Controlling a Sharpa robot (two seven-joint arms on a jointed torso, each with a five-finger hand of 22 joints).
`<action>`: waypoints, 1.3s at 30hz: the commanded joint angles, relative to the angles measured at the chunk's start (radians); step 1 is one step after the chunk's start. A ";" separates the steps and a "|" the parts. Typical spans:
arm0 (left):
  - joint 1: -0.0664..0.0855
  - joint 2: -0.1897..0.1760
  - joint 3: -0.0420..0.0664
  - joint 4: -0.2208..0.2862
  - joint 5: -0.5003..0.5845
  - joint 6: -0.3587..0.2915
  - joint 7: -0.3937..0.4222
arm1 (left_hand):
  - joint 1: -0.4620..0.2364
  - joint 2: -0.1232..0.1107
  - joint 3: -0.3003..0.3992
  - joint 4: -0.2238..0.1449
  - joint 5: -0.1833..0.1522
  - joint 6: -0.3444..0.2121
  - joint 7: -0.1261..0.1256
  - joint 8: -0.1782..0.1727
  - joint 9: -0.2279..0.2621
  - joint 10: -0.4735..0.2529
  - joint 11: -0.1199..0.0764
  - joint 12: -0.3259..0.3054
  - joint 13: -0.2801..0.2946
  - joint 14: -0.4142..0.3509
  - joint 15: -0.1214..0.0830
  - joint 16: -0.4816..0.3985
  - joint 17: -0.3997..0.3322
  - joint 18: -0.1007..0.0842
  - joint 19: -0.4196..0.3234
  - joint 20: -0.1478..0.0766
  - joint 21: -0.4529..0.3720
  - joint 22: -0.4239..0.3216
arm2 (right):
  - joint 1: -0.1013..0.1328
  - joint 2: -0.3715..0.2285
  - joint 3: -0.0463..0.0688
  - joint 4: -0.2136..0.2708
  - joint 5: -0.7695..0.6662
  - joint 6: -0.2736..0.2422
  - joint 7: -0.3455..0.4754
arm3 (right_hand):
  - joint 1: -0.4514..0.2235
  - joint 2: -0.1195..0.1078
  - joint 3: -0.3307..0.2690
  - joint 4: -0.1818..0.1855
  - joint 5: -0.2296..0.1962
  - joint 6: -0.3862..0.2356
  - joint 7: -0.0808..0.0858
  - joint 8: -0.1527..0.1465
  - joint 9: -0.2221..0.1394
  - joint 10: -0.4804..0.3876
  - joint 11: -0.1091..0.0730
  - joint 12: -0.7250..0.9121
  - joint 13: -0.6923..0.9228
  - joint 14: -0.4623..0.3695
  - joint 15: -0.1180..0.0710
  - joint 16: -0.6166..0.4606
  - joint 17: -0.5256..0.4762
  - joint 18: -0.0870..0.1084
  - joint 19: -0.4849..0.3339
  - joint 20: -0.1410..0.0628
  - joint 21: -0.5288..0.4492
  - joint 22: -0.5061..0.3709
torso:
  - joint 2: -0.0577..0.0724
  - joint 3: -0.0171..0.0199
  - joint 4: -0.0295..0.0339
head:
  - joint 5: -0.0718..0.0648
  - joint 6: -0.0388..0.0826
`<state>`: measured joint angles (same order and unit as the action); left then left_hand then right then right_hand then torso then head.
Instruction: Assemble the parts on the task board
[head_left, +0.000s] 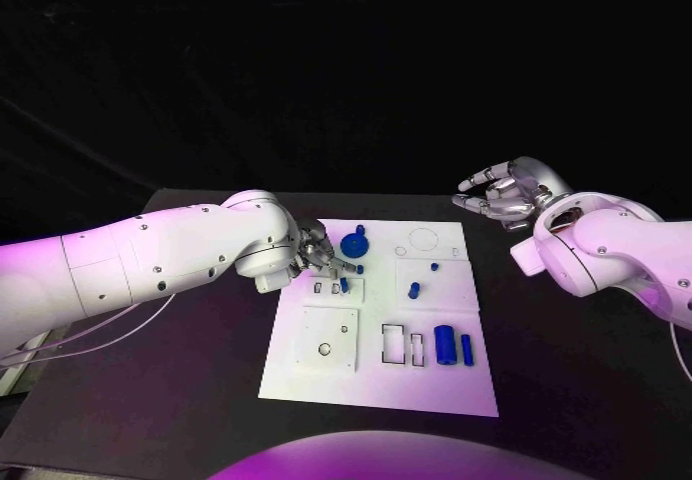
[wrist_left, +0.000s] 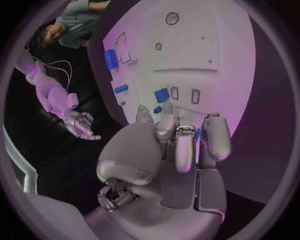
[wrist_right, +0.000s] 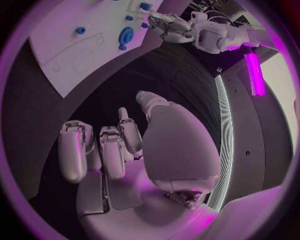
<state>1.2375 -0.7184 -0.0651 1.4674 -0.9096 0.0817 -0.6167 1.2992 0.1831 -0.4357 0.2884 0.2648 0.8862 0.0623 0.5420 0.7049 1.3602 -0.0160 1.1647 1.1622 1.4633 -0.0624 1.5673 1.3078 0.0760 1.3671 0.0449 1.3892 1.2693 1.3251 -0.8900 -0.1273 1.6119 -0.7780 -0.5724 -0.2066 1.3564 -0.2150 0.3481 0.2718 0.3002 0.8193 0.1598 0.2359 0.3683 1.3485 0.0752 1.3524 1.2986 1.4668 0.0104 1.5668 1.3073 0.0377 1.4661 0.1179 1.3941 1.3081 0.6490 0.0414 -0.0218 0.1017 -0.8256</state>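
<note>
The robot's left hand (head_left: 320, 258) is low over the far left part of the flat white task board (head_left: 325, 385), with its fingers (wrist_left: 212, 137) bent down near a small blue part (head_left: 345, 285). I cannot tell if it holds anything. A round blue part (head_left: 355, 243) lies just past it. Two blue parts (head_left: 454, 346) lie side by side nearer the robot. The right hand (head_left: 505, 195) is up off the board, past its far right corner, fingers curled loosely apart, holding nothing.
</note>
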 joint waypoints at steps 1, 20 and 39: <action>0.003 0.004 0.000 0.000 0.002 0.046 -0.010 | 0.009 0.002 -0.029 0.005 0.006 -0.003 -0.004 -0.001 0.000 0.004 0.000 -0.002 -0.004 0.107 -0.007 0.003 0.263 -0.008 0.008 -0.001 0.003 0.001 | -0.001 0.001 0.000 0.000 -0.016 0.002 -0.010 | -0.008 -0.001 0.005 0.000 0.005 -0.006 -0.001 0.006 0.001 -0.005 0.000 -0.005 -0.001 0.100 -0.004 -0.001 0.250 0.007 0.000 -0.004 -0.003 0.185 | 0.000 -0.0008 0.0005 | -0.001 -0.003; 0.003 0.017 0.000 -0.016 0.005 0.073 -0.011 | 0.026 -0.027 -0.026 0.005 0.306 0.011 -0.016 0.014 0.025 0.007 -0.009 0.026 0.031 0.107 -0.013 0.003 0.263 -0.007 -0.001 -0.006 -0.003 0.012 | -0.002 0.000 -0.001 -0.004 -0.020 -0.001 -0.017 | -0.010 -0.004 0.008 -0.001 0.011 -0.006 -0.002 0.008 0.003 -0.004 0.000 -0.004 0.000 0.100 -0.005 -0.001 0.250 0.008 0.000 -0.005 -0.005 0.184 | 0.001 -0.0003 0.0004 | -0.002 -0.008; 0.002 0.047 -0.008 -0.049 0.012 0.089 -0.013 | 0.030 -0.027 -0.025 0.005 0.339 0.015 -0.022 0.028 0.037 0.007 -0.013 0.029 0.036 0.107 -0.016 0.003 0.263 -0.007 -0.001 -0.008 -0.003 0.016 | -0.004 0.002 -0.001 -0.006 -0.021 0.002 -0.020 | -0.012 -0.006 0.010 -0.001 0.016 -0.004 -0.002 0.009 0.004 -0.002 -0.001 -0.003 0.001 0.100 -0.005 -0.001 0.250 0.008 0.000 -0.005 -0.004 0.184 | 0.002 0.0000 0.0001 | -0.003 -0.014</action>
<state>1.2375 -0.6748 -0.0735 1.4193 -0.9073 0.1485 -0.6282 1.3228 0.1594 -0.4357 0.2884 0.6005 0.9008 0.0479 0.5648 0.7409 1.3672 -0.0232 1.1891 1.1971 1.4670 -0.0731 1.5673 1.3076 0.0762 1.3669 0.0449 1.3892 1.2838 1.3216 -0.8894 -0.1285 1.6058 -0.7864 -0.5746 -0.2243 1.3516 -0.2199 0.3537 0.2717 0.3135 0.8193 0.1598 0.2398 0.3711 1.3486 0.0752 1.3525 1.2986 1.4668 0.0105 1.5668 1.3081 0.0376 1.4661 0.1180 1.3941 1.3075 0.6505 0.0416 -0.0217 0.0988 -0.8389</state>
